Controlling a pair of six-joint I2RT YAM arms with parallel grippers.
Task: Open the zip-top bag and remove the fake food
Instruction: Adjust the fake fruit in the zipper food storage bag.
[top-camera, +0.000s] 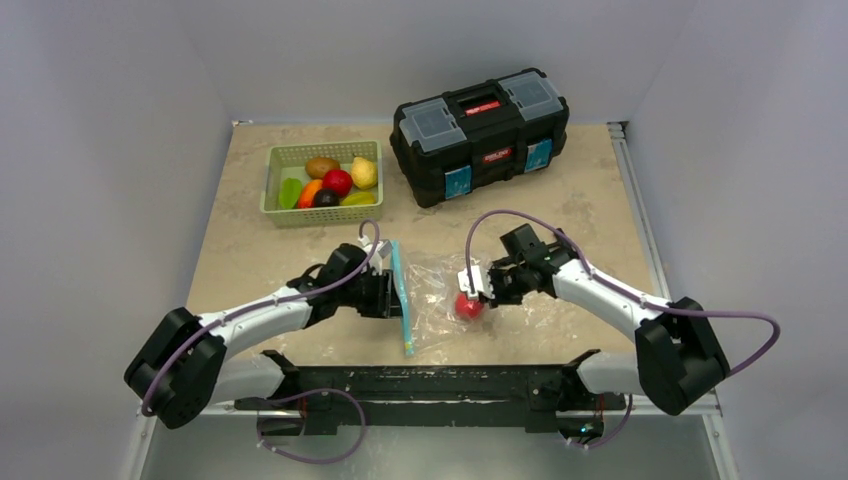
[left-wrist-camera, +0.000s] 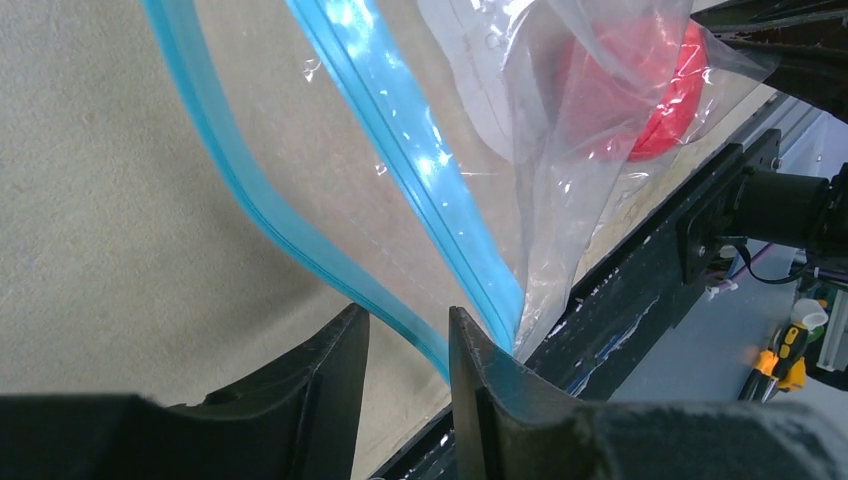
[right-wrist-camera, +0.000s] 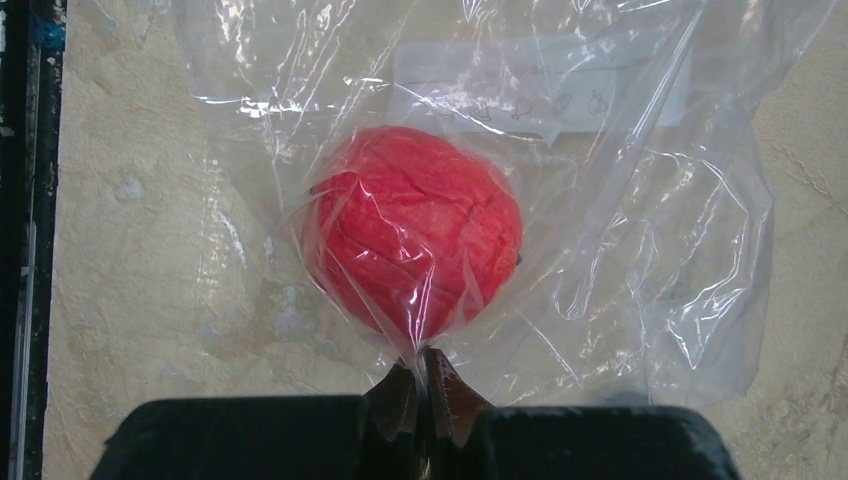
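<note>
The bag (top-camera: 437, 285) lies on bare table (top-camera: 250, 250) between the fingers of both arms, its white label (right-wrist-camera: 520, 85) unreadable, the right gripper (right-wrist-camera: 424, 382) pinched closed on its film with the red fruit (right-wrist-camera: 415, 235) just beyond the tips, and the left gripper (left-wrist-camera: 408, 365) is narrowly parted at the blue zip (left-wrist-camera: 400, 130), its hold unclear.

- toolbox (top-camera: 481, 137): red label (top-camera: 484, 107) on the handle, red-and-white sticker (top-camera: 497, 156) on the front (both too small to resolve); no lettering legible.
- zip-top bag (right-wrist-camera: 640, 200): white write-on panel (right-wrist-camera: 500, 85), faint marks only, unreadable.
</note>
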